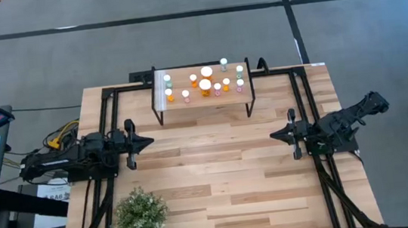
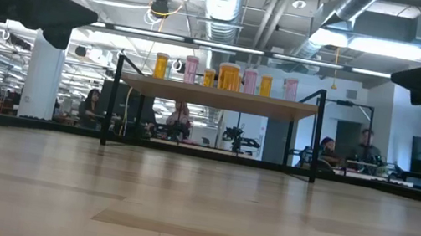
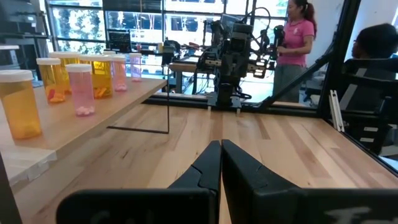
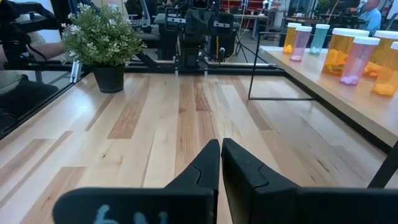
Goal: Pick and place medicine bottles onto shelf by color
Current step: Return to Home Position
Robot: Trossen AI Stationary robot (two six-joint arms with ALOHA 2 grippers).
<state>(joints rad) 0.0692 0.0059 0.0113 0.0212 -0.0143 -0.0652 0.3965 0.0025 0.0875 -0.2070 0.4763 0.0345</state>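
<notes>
Medicine bottles [image 1: 205, 73] stand clustered on the shelf [image 1: 203, 105] at the worktop's [image 1: 218, 173] far edge. Left claw [image 1: 148, 142] and right claw [image 1: 273, 134] both clenched, holding nothing, at opposite sides, tips facing each other.

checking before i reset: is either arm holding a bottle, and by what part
Nothing is held. The left gripper and the right gripper both have jaws shut on nothing; the medicine bottles stand on the shelf.
</notes>
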